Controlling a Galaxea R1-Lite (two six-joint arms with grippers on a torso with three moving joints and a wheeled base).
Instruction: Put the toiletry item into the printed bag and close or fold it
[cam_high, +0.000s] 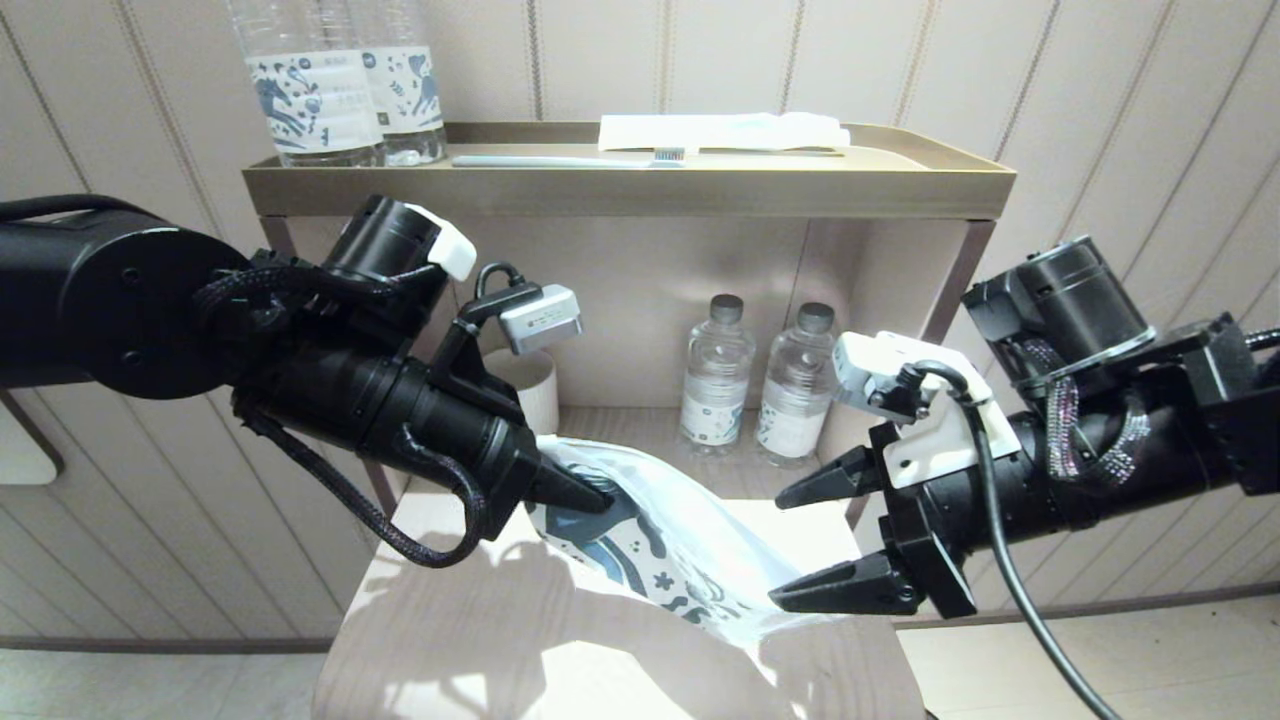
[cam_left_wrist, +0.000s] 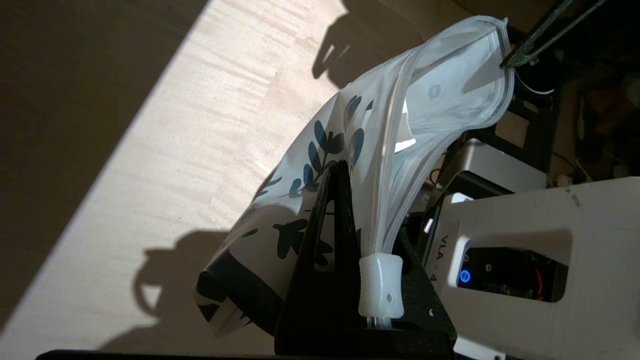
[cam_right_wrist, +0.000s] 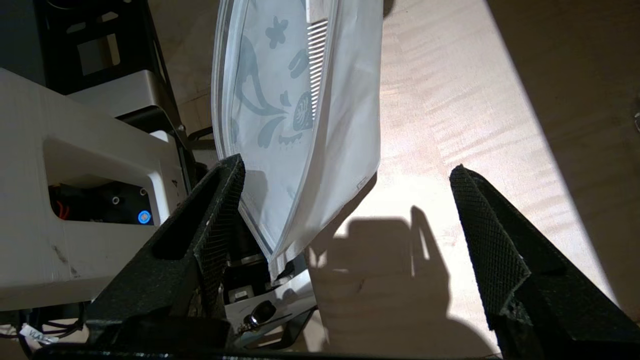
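Observation:
The printed bag (cam_high: 665, 555) hangs slanting above the wooden top, held up by one end. My left gripper (cam_high: 595, 492) is shut on that end, and in the left wrist view the gripper (cam_left_wrist: 367, 200) pinches the zip strip just above its white slider (cam_left_wrist: 380, 292). The bag's (cam_right_wrist: 280, 100) other end hangs between the fingers of my open right gripper (cam_high: 797, 545), close to one finger (cam_right_wrist: 220, 210) and not gripped. A narrow white strip with fine teeth, the toiletry item (cam_right_wrist: 316, 60), shows through the bag's open mouth.
The shelf's top tray (cam_high: 620, 185) holds two printed water bottles (cam_high: 330, 90), a toothbrush (cam_high: 560, 160) and a white packet (cam_high: 720, 130). Two small bottles (cam_high: 715, 370) and a white cup (cam_high: 535, 385) stand on the lower shelf. The wooden top (cam_high: 520, 640) lies below both grippers.

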